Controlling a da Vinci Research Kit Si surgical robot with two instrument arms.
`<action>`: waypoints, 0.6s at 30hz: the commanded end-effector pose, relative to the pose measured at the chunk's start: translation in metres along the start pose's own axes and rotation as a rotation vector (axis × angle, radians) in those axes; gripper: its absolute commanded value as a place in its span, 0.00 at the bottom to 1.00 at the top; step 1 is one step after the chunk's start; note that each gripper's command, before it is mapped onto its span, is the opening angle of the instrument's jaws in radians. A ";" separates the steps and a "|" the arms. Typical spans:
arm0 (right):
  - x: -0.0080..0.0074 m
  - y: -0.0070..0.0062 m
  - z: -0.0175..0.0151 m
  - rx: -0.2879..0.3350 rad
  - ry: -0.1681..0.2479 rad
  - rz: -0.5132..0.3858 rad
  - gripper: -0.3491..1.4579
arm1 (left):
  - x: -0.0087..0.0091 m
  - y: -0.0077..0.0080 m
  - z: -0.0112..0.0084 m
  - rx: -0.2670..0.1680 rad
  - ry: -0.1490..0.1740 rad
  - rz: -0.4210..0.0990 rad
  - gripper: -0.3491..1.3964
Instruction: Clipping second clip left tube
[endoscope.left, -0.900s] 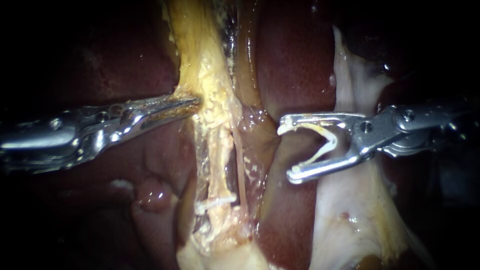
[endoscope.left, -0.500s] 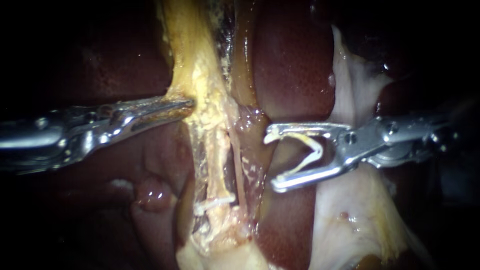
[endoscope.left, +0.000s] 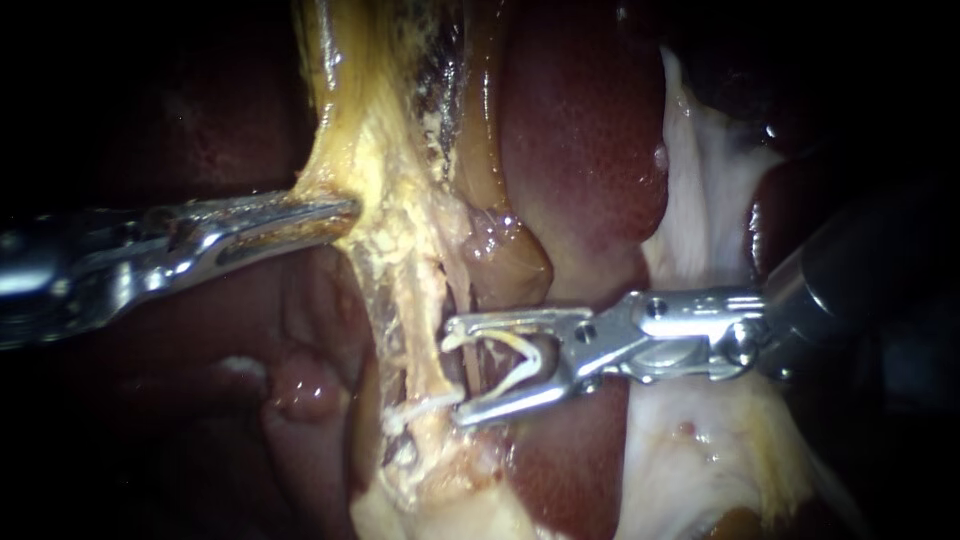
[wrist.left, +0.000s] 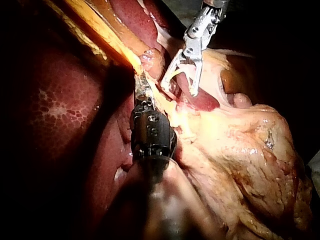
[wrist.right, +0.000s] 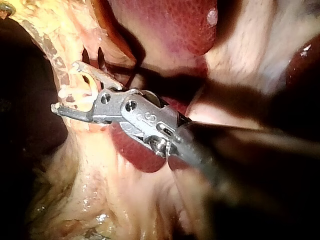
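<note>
Pinching yellow tissue (endoscope.left: 372, 190): left instrument (endoscope.left: 338, 212); right instrument (endoscope.left: 460, 372) jaws, wide apart, grip clip (endoscope.left: 522, 358); tube (endoscope.left: 418, 300) contact unclear.

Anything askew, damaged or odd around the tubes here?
Nothing stands out. The placed clip lies across the left tube. The right instrument holds a new clip open at the tube. The left instrument grips yellow tissue.

Left instrument (endoscope.left: 345, 210) and right instrument (endoscope.left: 458, 372): polished steel tips on dark shafts.
The left has long, slim, tapering jaws and a black, knuckled wrist with small round screws; its shaft seems dark grey, though it is blurred. The right has broader, flat-sided jaws with hooked tips, a plate hinge with two round pivot pins, and a matt grey shaft.
</note>
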 end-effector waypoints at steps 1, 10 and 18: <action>0.0000 0.0001 0.0001 -0.001 -0.003 0.000 0.51 | -0.0001 -0.0001 -0.0001 -0.001 -0.001 0.004 0.00; -0.0013 0.0014 0.0005 -0.006 -0.034 0.016 0.51 | -0.0009 -0.0008 -0.0012 -0.002 -0.014 0.006 0.00; -0.0025 0.0020 0.0012 -0.011 -0.050 0.033 0.51 | -0.0017 -0.0010 -0.0019 -0.002 -0.024 0.008 0.00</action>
